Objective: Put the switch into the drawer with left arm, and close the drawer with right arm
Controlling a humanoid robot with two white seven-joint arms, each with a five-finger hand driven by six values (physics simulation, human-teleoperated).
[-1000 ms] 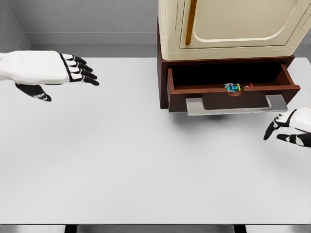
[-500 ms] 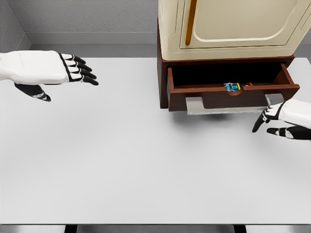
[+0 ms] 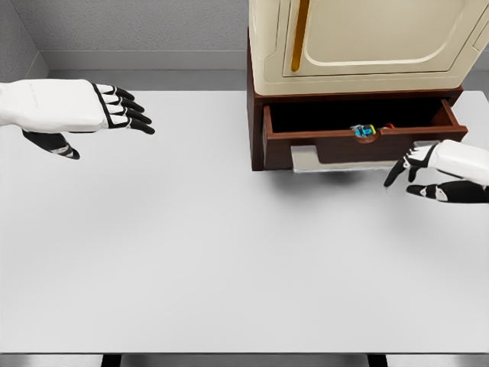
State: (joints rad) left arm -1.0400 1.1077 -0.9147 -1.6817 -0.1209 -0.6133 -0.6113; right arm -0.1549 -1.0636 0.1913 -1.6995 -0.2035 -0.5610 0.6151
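A brown wooden drawer (image 3: 336, 145) stands partly pulled out under a cream cabinet (image 3: 367, 42). Inside it, near the front wall, lies the small switch (image 3: 364, 131) with blue and yellow parts. A grey handle bar (image 3: 306, 159) runs along the drawer's front. My right hand (image 3: 412, 172) is at the right end of that handle, fingers relaxed and spread, touching or nearly touching the drawer front. My left hand (image 3: 126, 111) hovers far to the left over the table, fingers stretched out and holding nothing.
The white table (image 3: 214, 252) spreads out in front of the cabinet. A grey wall (image 3: 137, 27) stands behind. The table's front edge runs along the bottom of the view.
My right hand has moved up and left to the drawer's handle. The drawer has slid partway back in. The left hand has stayed put.
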